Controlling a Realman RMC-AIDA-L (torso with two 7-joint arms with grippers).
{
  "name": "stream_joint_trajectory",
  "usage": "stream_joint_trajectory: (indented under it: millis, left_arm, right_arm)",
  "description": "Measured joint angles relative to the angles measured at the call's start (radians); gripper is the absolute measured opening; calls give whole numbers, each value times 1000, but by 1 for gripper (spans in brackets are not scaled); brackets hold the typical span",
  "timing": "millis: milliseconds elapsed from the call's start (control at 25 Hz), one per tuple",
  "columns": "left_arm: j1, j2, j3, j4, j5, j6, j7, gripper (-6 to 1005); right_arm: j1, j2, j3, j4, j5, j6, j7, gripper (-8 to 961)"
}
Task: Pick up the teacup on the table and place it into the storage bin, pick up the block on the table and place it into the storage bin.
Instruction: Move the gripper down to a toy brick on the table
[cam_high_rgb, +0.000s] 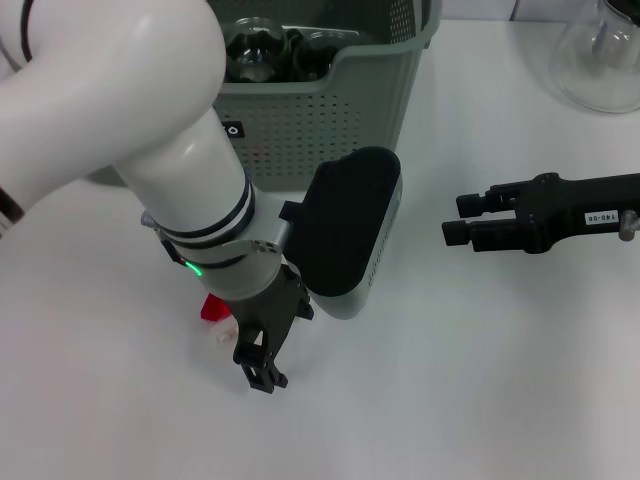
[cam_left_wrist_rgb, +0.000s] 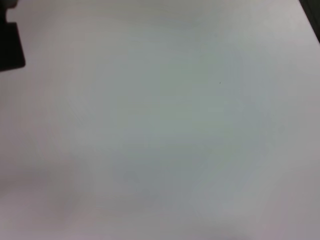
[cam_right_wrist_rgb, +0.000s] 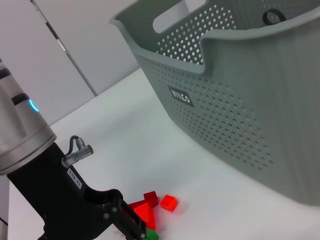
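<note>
Left gripper (cam_high_rgb: 262, 372) beside blocks (cam_high_rgb: 214, 309)

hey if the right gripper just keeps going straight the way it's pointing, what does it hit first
Probably the left arm's black and grey wrist camera housing. In the head view the right gripper points across the table toward it, with bare tabletop between. Height is hard to judge, so it might pass by.

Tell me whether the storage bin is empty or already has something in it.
Not empty. The head view shows clear glassware lying inside the storage bin.
</note>
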Motion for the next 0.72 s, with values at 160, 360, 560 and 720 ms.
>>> stream_joint_trajectory:
  millis: [160,360,560,720]
  left_arm:
    - [-7,1,5,-8,2,-10,8,813]
    - [-25,0,6,-37,8,-11,9,776]
    - [-36,0,9,-62,9,-22,9,710]
    - [-37,1,9,-68,9,-33,10,679]
  right_arm:
    - [-2,1,0,0,0,1,-2,597]
    - [-3,3,0,2,0,4,-9,598]
    - [-3,3,0,2,0,5,-9,598]
    - [-3,3,0,2,0,5,-9,598]
